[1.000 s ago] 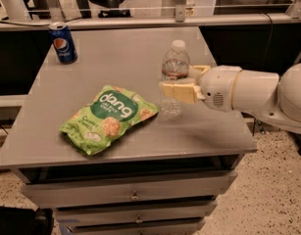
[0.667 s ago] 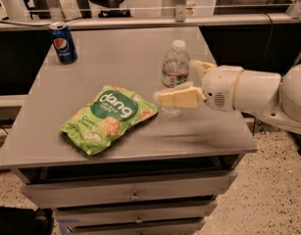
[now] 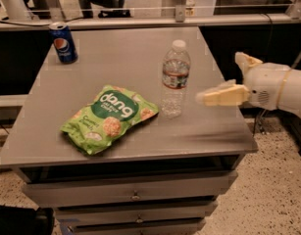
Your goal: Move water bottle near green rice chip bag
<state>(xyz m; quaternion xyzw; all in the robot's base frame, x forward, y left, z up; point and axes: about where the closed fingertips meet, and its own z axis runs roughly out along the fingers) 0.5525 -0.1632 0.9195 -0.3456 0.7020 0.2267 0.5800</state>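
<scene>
The water bottle (image 3: 175,80), clear with a white cap and a dark label band, stands upright on the grey table (image 3: 115,62). The green rice chip bag (image 3: 109,119) lies flat just left of the bottle's base, close to it. My gripper (image 3: 219,79) is to the right of the bottle, over the table's right edge. It is open and empty, with a gap between it and the bottle. Its cream fingers (image 3: 221,96) point left toward the bottle.
A blue Pepsi can (image 3: 64,43) stands at the table's far left corner. Drawers (image 3: 135,195) are below the table's front edge. A dark counter and railing run behind the table. Speckled floor lies to the right.
My gripper has let go of the water bottle and drawn back to the right. The bottle now stands alone beside the bag.
</scene>
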